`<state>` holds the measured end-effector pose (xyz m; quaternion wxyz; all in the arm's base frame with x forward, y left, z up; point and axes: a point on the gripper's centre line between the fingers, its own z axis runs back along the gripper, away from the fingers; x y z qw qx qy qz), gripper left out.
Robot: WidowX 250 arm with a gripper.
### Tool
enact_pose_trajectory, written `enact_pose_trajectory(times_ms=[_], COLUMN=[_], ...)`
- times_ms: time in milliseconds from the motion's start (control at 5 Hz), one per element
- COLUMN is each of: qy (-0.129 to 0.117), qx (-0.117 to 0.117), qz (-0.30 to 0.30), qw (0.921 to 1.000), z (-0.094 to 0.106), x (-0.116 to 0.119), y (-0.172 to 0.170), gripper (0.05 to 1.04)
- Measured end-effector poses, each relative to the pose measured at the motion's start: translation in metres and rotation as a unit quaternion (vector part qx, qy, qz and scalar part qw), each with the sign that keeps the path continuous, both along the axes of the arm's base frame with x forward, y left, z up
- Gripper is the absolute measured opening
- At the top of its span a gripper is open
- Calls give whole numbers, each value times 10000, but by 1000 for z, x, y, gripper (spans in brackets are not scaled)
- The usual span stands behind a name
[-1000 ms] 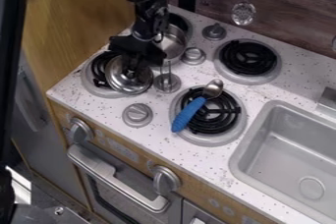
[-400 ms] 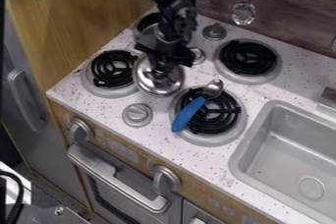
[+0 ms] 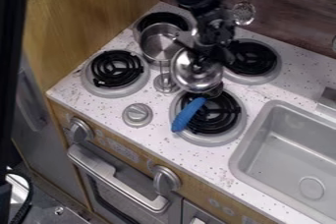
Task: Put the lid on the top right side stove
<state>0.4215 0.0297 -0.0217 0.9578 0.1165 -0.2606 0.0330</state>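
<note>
- Camera view: metal lid is in the gripper, held up over the counter, left of the top right burner and overlapping its rim in view
- Done: lid picked up. Left: bring it fully over that burner, lower, let go; I'd call it past halfway
- Fingers look clamped on the lid's knob, lid body hanging just below them
- Open saucepan farther left of that burner, blue-handled spoon on the burner nearer the camera

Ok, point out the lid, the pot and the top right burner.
Lid (image 3: 197, 76): camera view, its shiny top.
Pot (image 3: 158, 46): camera view, its inside.
Top right burner (image 3: 257, 61): camera view, black coils.
</note>
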Motion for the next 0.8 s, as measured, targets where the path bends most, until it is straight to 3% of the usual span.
enact_pose_trajectory(times_ms=[200, 400, 800], qy=[-153, -249, -132], qx=[158, 149, 13], qz=[-21, -4, -209], qw=[9998, 9996, 9997], z=[-3, -3, -16], x=[22, 38, 53], y=[-4, -7, -38], gripper=[272, 272, 272])
